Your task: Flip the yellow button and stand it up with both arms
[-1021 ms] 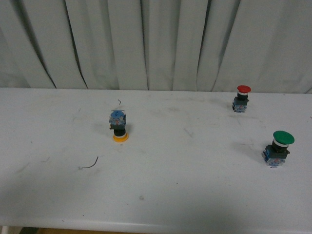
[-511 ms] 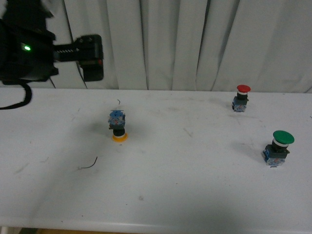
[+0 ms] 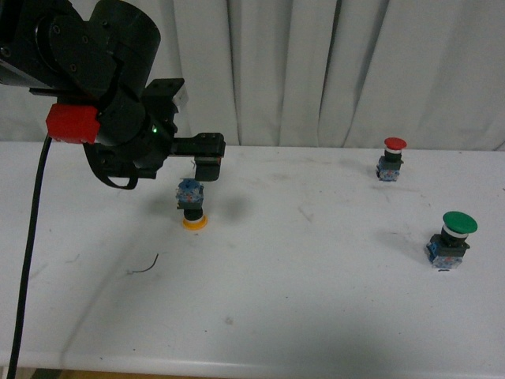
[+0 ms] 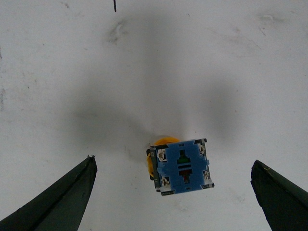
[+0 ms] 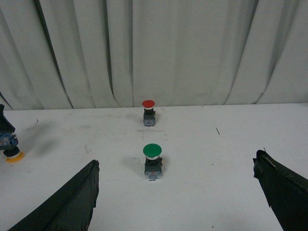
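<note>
The yellow button [image 3: 191, 206] stands upside down on the white table [image 3: 300, 284], cap down and blue contact block up. My left gripper [image 3: 211, 156] hangs just above and behind it, open and empty. In the left wrist view the blue block [image 4: 183, 166] faces the camera with the yellow cap edge [image 4: 161, 142] under it, between the spread fingers [image 4: 62, 202] of the left gripper [image 4: 173, 161], untouched. My right gripper [image 5: 176, 160] is open and empty, out of the front view. The yellow button shows at the edge of the right wrist view [image 5: 11, 148].
A red-capped button [image 3: 391, 159] stands upright at the back right, and a green-capped button [image 3: 451, 239] at the right. Both show in the right wrist view, red [image 5: 148, 112] and green [image 5: 153, 161]. A small wire scrap [image 3: 146, 265] lies left of centre. White curtains hang behind.
My left arm has come in from the upper left and moved right and down, over the yellow button. The buttons have not moved.
</note>
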You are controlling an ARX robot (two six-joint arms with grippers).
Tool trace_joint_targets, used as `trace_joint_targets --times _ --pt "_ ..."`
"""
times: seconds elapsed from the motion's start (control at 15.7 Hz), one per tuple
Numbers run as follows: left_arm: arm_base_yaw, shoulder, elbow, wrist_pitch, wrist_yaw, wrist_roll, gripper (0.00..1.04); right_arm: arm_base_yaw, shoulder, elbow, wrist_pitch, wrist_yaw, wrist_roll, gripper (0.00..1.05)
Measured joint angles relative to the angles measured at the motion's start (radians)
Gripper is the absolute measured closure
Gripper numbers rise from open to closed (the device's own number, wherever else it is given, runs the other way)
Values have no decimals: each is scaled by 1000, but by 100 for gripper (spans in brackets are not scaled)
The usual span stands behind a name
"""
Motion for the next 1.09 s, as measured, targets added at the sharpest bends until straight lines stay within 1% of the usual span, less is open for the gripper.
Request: trace_joint_targets --times 0.96,1.02,1.09 --pt "-17 99 107 -81 -33 8 7 0 0 0 0 0 0 6" --pt "-17 103 110 -92 -31 8 11 0 0 0 0 0 0 6" --pt "-18 106 110 -92 -26 8 22 0 0 0 0 0 0 6"
